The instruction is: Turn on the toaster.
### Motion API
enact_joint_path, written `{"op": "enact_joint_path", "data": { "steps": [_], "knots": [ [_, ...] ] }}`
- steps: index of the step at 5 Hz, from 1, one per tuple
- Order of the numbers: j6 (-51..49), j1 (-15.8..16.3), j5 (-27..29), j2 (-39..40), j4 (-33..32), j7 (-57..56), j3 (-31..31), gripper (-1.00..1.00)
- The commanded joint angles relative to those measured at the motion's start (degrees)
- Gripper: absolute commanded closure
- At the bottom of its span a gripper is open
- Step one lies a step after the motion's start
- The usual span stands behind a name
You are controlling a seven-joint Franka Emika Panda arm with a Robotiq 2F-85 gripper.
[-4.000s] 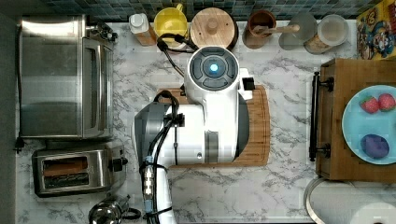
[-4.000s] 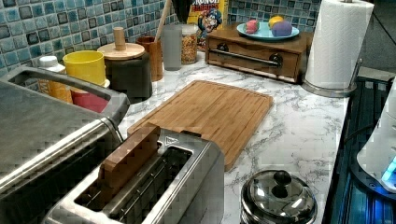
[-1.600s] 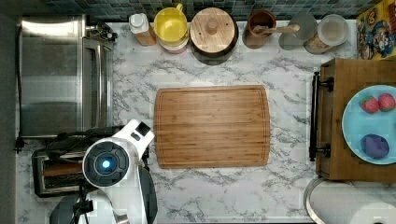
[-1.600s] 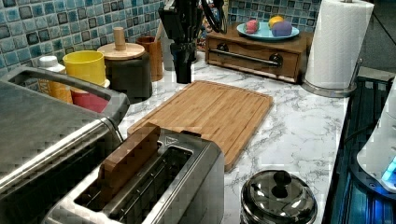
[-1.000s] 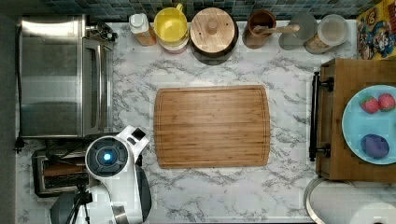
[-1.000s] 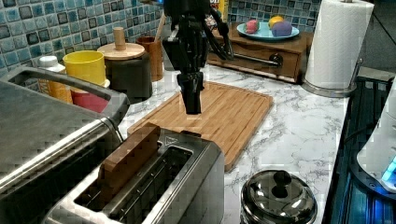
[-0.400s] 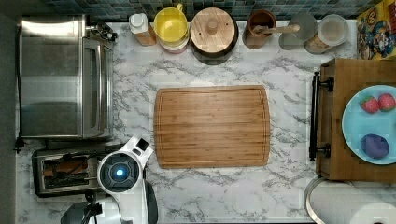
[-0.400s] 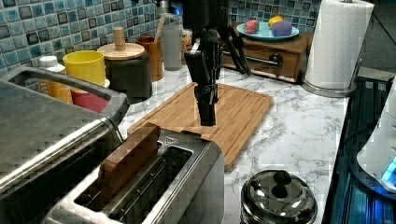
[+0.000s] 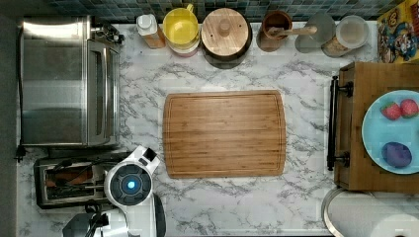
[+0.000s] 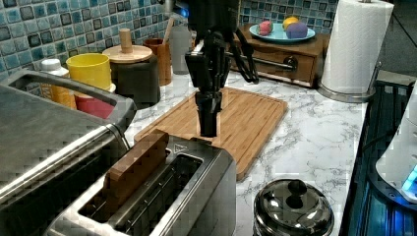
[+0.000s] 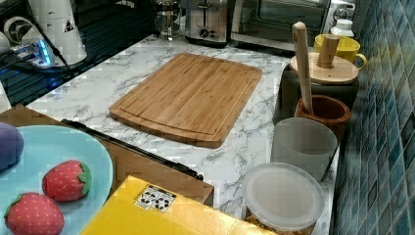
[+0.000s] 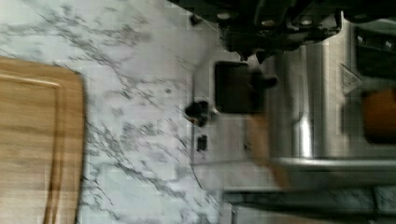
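In the top view the arm covers the toaster's (image 9: 59,180) end nearest the cutting board (image 9: 225,133), so you cannot see its lever there. The wrist view is blurred, so you cannot judge contact between end effector (image 12: 254,51) and toaster.

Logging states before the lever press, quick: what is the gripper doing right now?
Gripper: shut, holding nothing, hanging just above the toaster's end.

Even, bright overhead light washes the marble counter (image 9: 306,74), with soft shadows. The wrist view is motion-blurred; the toaster (image 12: 299,116) shows smeared glare.
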Motion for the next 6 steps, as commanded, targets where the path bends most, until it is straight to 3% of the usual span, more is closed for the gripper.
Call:
{"op": "enact_joint_path", "data": {
  "steps": [1,3,5,6],
  "knots": [
    [0.8,-0.3,-4.5,2.2,2.2,4.6,1.4,1.00],
    [6.0,0.0,-5.8,4.6,1.6,7.0,1.9,1.00],
    [4.3,-1.6,-8.6,12.0,3.2,10.0,2.3,1.00],
    [6.1,-2.1,-10.1,14.1,1.1,12.6,1.6,1.00]
  ]
}}
